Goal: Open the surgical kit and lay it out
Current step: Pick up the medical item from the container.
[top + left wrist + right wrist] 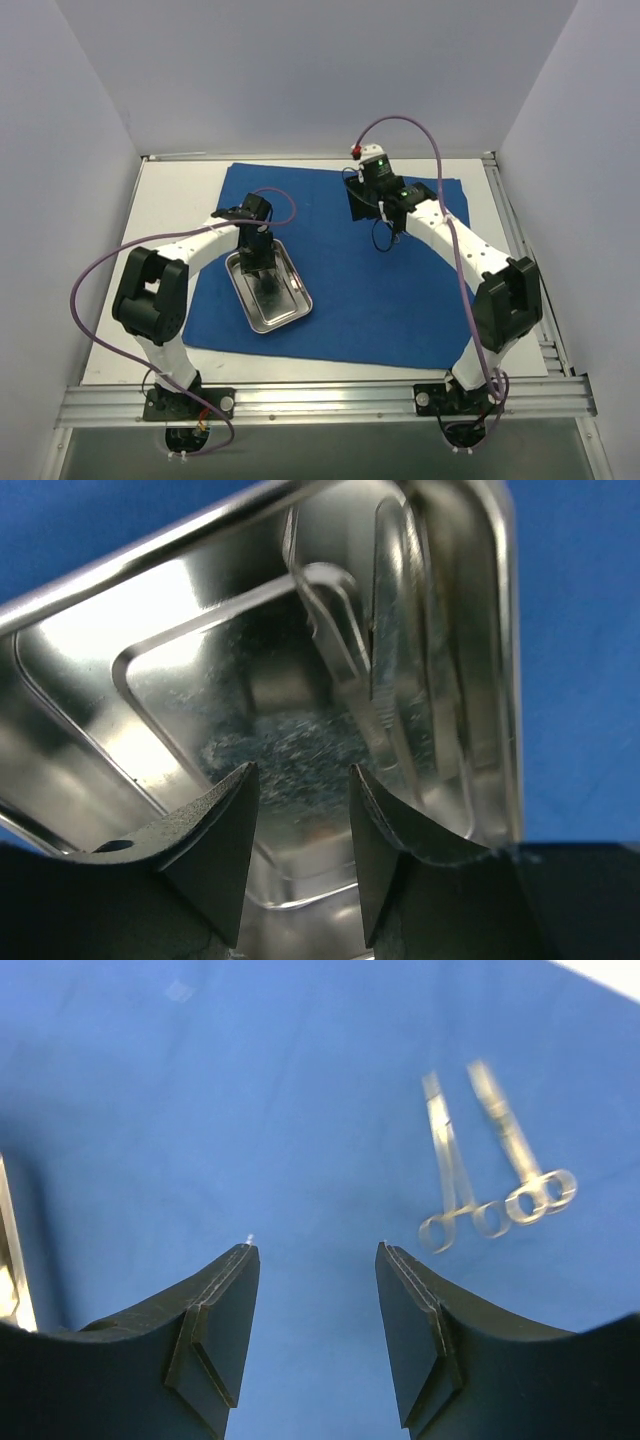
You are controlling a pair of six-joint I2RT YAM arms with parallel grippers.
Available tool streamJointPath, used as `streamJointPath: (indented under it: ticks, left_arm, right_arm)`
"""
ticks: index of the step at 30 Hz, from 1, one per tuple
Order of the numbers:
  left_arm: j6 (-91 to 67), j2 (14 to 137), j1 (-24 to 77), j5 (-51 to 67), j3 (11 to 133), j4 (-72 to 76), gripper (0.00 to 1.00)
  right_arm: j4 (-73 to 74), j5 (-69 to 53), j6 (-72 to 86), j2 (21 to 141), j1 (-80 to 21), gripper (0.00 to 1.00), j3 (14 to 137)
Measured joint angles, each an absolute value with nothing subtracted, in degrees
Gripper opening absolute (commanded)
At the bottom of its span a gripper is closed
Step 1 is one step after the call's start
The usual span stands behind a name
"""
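Observation:
The royal-blue cloth (380, 290) lies spread flat on the table. The steel tray (290, 312) sits on its left part, tilted diagonally. My left gripper (262, 268) is open and points down into the tray; in the left wrist view (303, 780) its fingertips hover just over the shiny tray floor (170, 680). Several slim metal instruments lie inside, side by side. My right gripper (358, 200) is open and empty above the cloth's far part (315, 1250). Two scissor-like instruments (455, 1175) (520, 1150) lie side by side on the cloth ahead and to the right of it.
The white table (175, 200) shows around the cloth, with grey walls close on three sides. An aluminium rail (320, 400) runs along the near edge. Purple cables (440, 170) loop over both arms. The tray's edge (8, 1260) shows at the left of the right wrist view.

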State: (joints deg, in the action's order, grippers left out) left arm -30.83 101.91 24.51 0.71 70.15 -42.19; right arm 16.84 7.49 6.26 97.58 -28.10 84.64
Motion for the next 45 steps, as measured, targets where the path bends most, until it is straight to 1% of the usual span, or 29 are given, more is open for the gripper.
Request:
streamJointPath:
  ticks: [3, 7, 11, 20, 23, 26, 27, 28, 30, 31, 32, 33, 37, 38, 39, 42, 45]
  left_arm:
    - [-32.3, 102.3, 24.6, 0.2, 71.6, -41.9, 0.50]
    - [-33.9, 103.1, 24.7, -0.8, 72.7, -41.9, 0.51]
    - [-35.1, 106.3, 24.9, -1.9, 74.7, -41.9, 0.52]
    - [-36.6, 110.6, 25.5, -4.4, 77.8, -42.0, 0.50]
    - [-37.1, 110.8, 25.5, -5.6, 77.9, -42.1, 0.44]
    - [-37.4, 111.0, 25.5, -6.5, 78.0, -42.3, 0.35]
    - [-37.4, 111.0, 25.5, -6.8, 77.9, -42.3, 0.31]
    - [-37.4, 111.0, 25.5, -7.0, 77.9, -42.3, 0.24]
    - [-37.6, 111.0, 25.5, -7.4, 77.8, -42.2, 0.14]
    - [-37.5, 111.0, 25.5, -7.4, 77.8, -42.2, 0.11]
    - [-37.5, 111.0, 25.5, -7.5, 77.7, -42.2, 0.06]
    - [-37.5, 111.0, 25.5, -7.6, 77.7, -42.2, 0.03]
    - [-37.1, 109.9, 25.6, -8.4, 76.5, -41.6, 0.02]
    - [-37.0, 109.6, 25.6, -8.7, 76.1, -41.6, 0.02]
    - [-36.6, 108.7, 25.6, -9.0, 75.2, -41.5, 0.02]
    - [-34.9, 103.9, 25.6, -9.0, 71.2, -40.9, 0.02]
    - [-32.4, 95.8, 25.8, -7.5, 68.0, -40.7, 0.02]
  right_arm:
    - [16.6, 5.5, 6.9, 95.1, -29.8, 0.51, 80.7]
    - [16.5, 4.2, 7.5, 93.0, -29.3, 0.51, 77.3]
    - [15.6, 3.3, 7.5, 89.8, -28.8, 0.51, 74.7]
    - [13.3, 1.4, 7.3, 83.7, -27.0, 0.51, 72.1]
    - [13.0, 1.1, 7.3, 83.5, -26.8, 0.51, 71.3]
    - [13.0, 1.0, 7.3, 83.5, -26.7, 0.51, 70.7]
    - [13.0, 0.6, 7.2, 83.5, -26.7, 0.51, 70.7]
    - [13.0, 0.4, 7.2, 83.5, -26.7, 0.51, 70.6]
    - [12.8, -0.1, 7.2, 83.4, -26.7, 0.51, 70.6]
    - [12.7, -0.4, 7.2, 83.4, -26.7, 0.51, 70.6]
    - [12.6, -0.5, 7.2, 83.4, -26.7, 0.51, 70.6]
    - [12.5, -0.7, 7.2, 83.4, -26.7, 0.51, 70.6]
    - [12.4, -1.7, 7.3, 83.4, -26.7, 0.52, 70.6]
    - [12.4, -2.1, 7.4, 83.4, -26.7, 0.58, 70.6]
    - [12.4, -2.8, 7.6, 83.4, -26.7, 0.59, 70.6]
    - [11.7, -8.3, 8.1, 83.5, -26.7, 0.59, 70.6]
    - [8.4, -16.3, 10.3, 84.1, -26.6, 0.59, 70.0]
